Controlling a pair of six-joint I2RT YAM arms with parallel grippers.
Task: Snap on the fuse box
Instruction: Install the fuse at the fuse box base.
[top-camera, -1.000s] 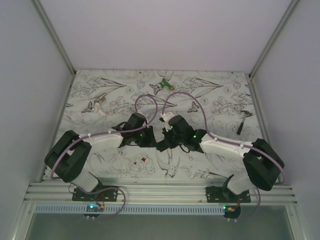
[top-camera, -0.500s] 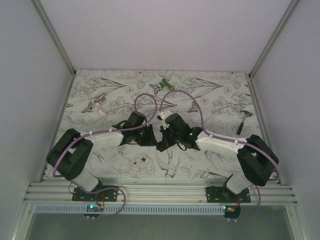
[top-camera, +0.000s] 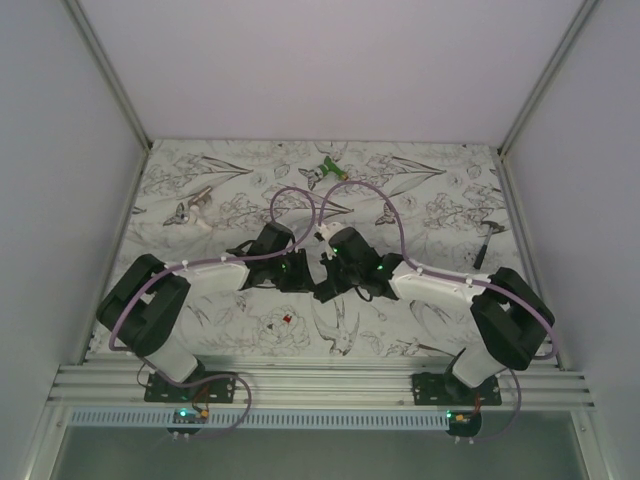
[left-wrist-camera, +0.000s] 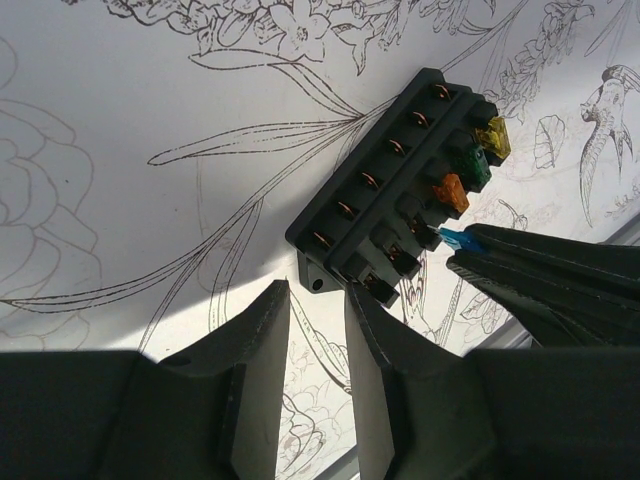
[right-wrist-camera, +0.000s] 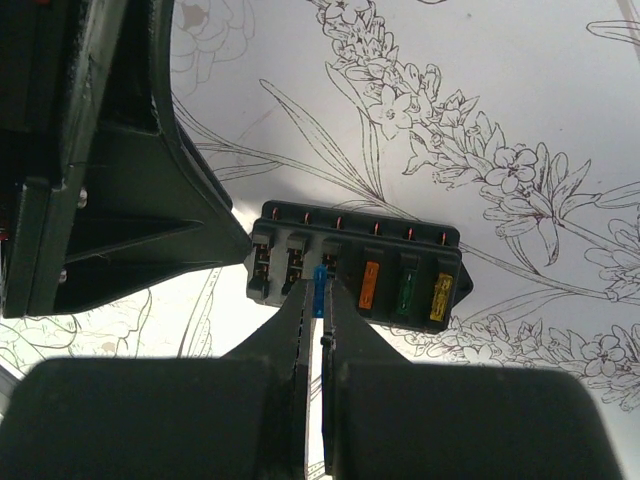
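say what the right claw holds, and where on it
A blue fuse, pinched by its rear end in the right claw, tip at the fuse box.

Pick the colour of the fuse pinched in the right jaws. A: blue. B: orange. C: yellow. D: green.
A: the right gripper has its jaws shut on a blue fuse at the fuse box; the orange fuse, green fuse and yellow fuse sit in its slots.
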